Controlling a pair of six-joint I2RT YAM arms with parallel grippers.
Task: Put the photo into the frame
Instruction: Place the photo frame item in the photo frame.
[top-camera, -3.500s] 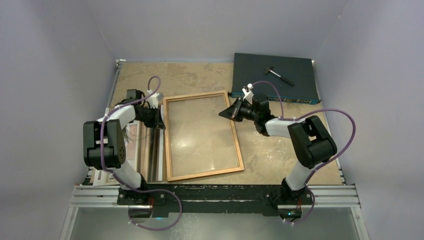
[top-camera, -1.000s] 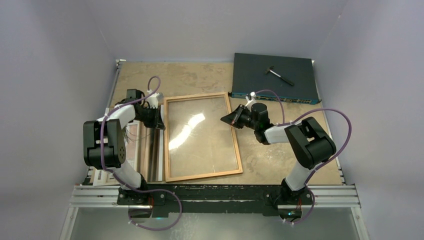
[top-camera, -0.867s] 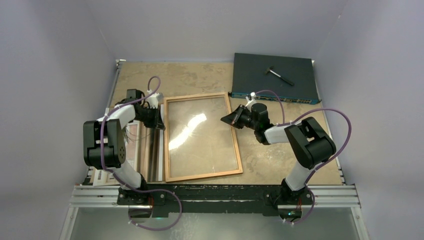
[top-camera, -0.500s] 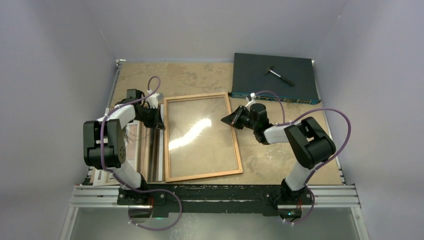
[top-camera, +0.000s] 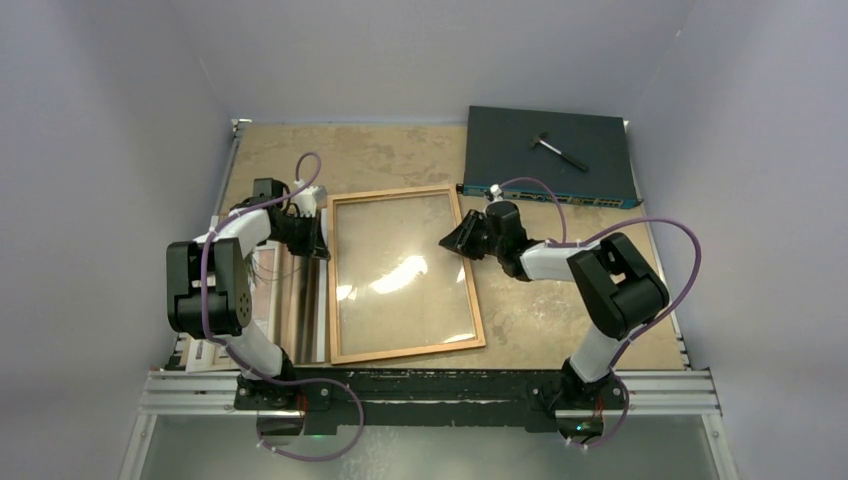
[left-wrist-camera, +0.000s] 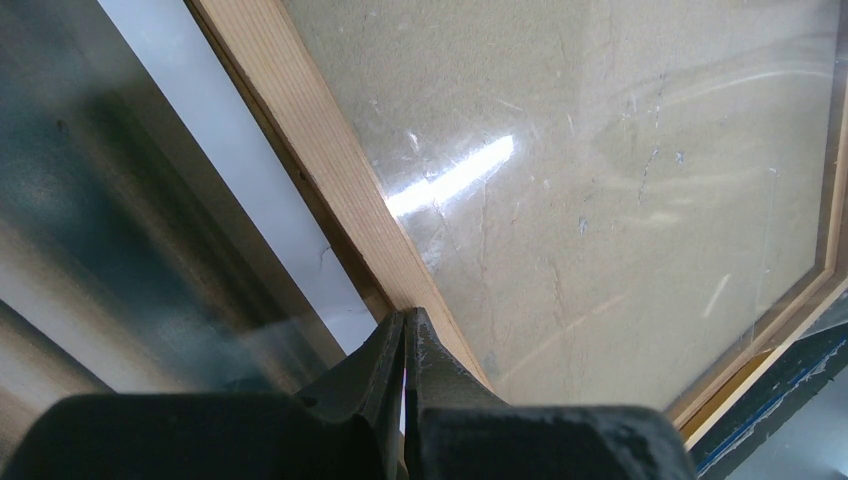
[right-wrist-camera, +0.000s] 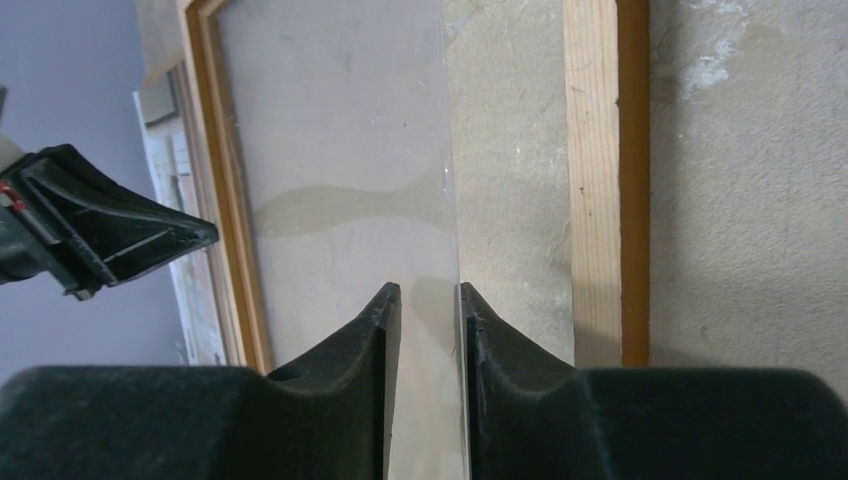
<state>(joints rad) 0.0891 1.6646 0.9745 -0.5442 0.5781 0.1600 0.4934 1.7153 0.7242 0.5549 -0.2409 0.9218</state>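
Note:
The orange-brown frame (top-camera: 410, 349) lies flat mid-table with a clear pane (top-camera: 400, 270) in its opening. The striped photo (top-camera: 290, 305) lies left of the frame, partly under my left arm. Its white border (left-wrist-camera: 210, 140) shows beside the frame's left rail (left-wrist-camera: 320, 170). My left gripper (top-camera: 318, 240) is shut, its tips (left-wrist-camera: 405, 318) at that rail's outer edge, and I see nothing between them. My right gripper (top-camera: 447, 240) is slightly open, its jaws (right-wrist-camera: 428, 292) straddling the pane's right edge (right-wrist-camera: 452, 200). That edge stands inward of the frame's right rail (right-wrist-camera: 605, 180).
A dark flat electronics box (top-camera: 500, 140) sits at the back right with a small black tool (top-camera: 557, 150) on it. Grey walls close in on three sides. My left gripper's fingers also show in the right wrist view (right-wrist-camera: 100, 230).
My right gripper has come down and left to the pane's right edge. The glare on the pane has shifted and shrunk. The left arm and the frame have not moved.

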